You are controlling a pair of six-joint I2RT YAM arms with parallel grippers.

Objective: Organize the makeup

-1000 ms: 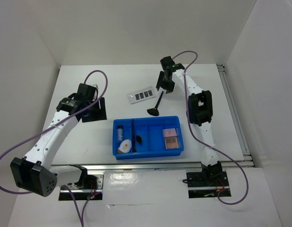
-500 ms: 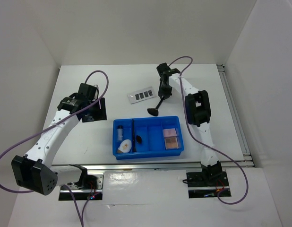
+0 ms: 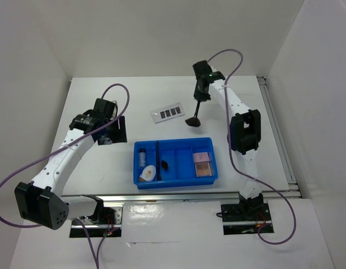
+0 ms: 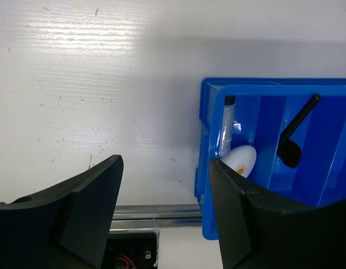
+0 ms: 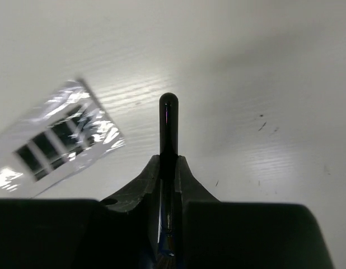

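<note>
Here's the right gripper, upper middle of the overhead view, fingers clamped tight on the handle of a black brush. In the wrist view the rounded handle tip pokes out past the pincer. The bushy head hangs down toward the table, just above the top edge of the blue tray; whether it touches the surface I can't tell. So this reads as the carry step: brush picked, not yet filed. Left of it the clear palette lies loose on the table, outside the tray, and looks like the one item left after this. Inside the tray there's the vial and the white oval piece at the left end, a second brush in the next slot, and the two pink and tan squares at the right end. Next move, I'd say: bring the brush down-frame over the tray, line it up with a long slot, lower it, then part the fingers. The left gripper hovers at the left by the tray's corner, fingers spread wide with nothing between them. No writing is legible anywhere, only a small orange mark on the oval, too small to read.
</note>
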